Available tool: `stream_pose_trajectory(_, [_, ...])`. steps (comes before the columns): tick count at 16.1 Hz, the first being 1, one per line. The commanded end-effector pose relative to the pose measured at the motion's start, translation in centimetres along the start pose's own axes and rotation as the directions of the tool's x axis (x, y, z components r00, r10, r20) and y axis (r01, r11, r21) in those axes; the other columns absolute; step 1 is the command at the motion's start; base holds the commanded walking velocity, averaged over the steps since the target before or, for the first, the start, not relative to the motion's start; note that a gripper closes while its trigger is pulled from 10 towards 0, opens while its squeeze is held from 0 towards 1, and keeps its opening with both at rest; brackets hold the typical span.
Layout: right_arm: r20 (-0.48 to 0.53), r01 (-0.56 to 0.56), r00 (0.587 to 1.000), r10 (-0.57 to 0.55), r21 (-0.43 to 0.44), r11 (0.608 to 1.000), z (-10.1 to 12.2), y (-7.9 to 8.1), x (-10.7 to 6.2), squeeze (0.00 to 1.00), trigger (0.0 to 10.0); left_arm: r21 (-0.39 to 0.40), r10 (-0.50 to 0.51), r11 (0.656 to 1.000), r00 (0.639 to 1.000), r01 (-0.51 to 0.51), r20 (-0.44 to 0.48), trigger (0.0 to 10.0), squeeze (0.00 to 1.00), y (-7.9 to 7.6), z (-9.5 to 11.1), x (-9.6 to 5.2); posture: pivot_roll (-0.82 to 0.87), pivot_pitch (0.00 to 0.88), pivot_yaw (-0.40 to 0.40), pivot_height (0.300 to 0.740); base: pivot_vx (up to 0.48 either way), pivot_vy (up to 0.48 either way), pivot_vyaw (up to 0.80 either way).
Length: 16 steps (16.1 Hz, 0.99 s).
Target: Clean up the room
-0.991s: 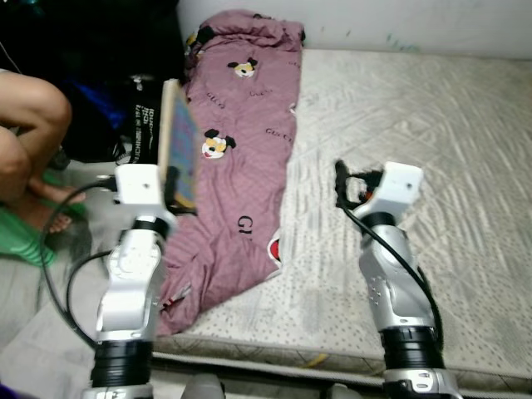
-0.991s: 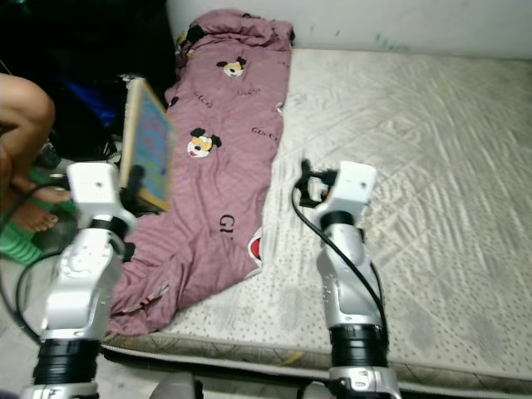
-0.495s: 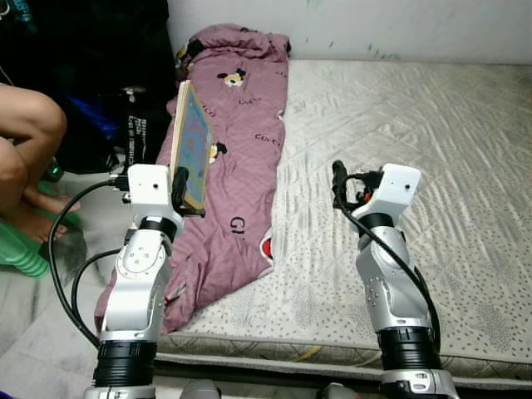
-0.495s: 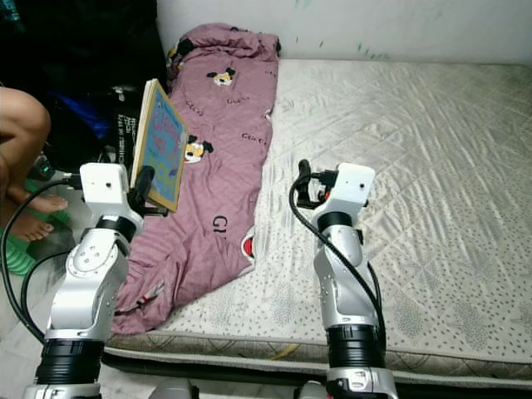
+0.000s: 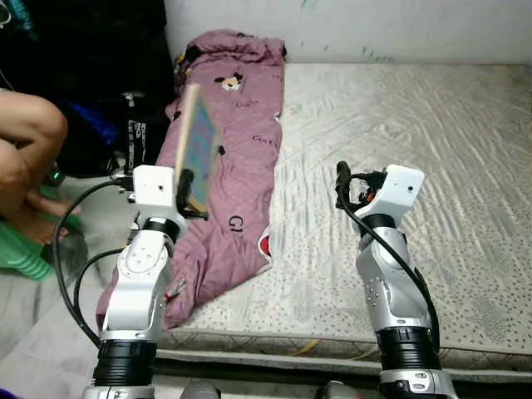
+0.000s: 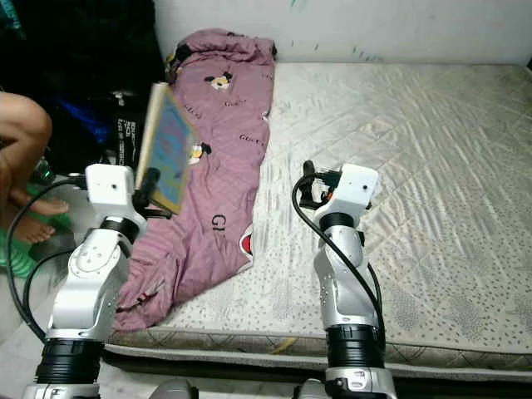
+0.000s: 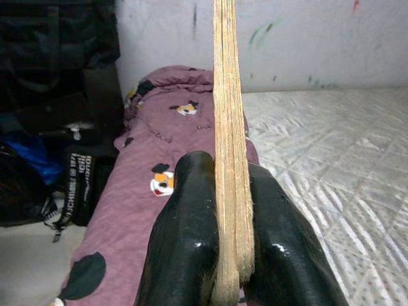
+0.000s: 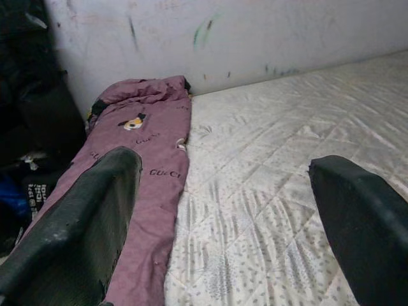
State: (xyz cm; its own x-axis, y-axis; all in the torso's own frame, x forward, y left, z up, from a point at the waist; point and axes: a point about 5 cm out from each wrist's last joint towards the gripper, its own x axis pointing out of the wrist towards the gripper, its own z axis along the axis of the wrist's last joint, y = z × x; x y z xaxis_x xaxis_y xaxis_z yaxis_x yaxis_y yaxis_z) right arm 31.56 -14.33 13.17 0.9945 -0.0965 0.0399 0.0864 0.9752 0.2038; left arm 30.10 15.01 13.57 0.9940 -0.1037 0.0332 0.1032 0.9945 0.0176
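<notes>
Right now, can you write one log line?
left pincer: shut on flat board, upright over pink blanket | right pincer: open above mattress

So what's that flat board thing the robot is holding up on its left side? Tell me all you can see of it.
The board is a thin, flat rectangle with a pale wooden-looking edge and a colourful blue printed face, blurred here. It stands upright on its lower edge, tilted a little, above the purple blanket on the mattress. The left gripper is shut on its lower edge, one black finger pressing each face. Edge-on in the left wrist view, it looks layered.
</notes>
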Motion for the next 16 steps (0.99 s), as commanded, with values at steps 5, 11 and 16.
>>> stream_pose_trajectory(5, [0.003, -0.019, 1.0, 0.019, -0.012, 1.0, -0.01, 0.41, 0.0, 0.0, 10.0, 0.011, -0.004, 1.0, 0.999, 0.004, 0.034, 10.0, 0.0, 0.15, 0.59, -0.09, 0.04, 0.0, 0.054, 0.74, 0.0, 0.0, -0.64])
stream_pose_trajectory(11, [0.014, -0.037, 0.999, 0.037, -0.034, 0.999, 0.18, 0.53, 0.09, 0.0, 10.0, -0.006, -0.001, 1.0, 0.999, 0.001, 0.037, 10.0, 0.0, -0.01, 0.58, 0.06, 0.03, 0.0, 0.042, 0.74, 0.0, -0.156, -0.38])
stream_pose_trajectory(16, [0.016, -0.039, 0.999, 0.04, -0.041, 0.998, 0.21, 0.48, 0.14, 0.0, 10.0, -0.013, 0.0, 1.0, 0.999, 0.001, 0.039, 10.0, 0.0, -0.09, 0.59, 0.06, 0.04, 0.0, 0.041, 0.74, 0.0, -0.438, 0.0])
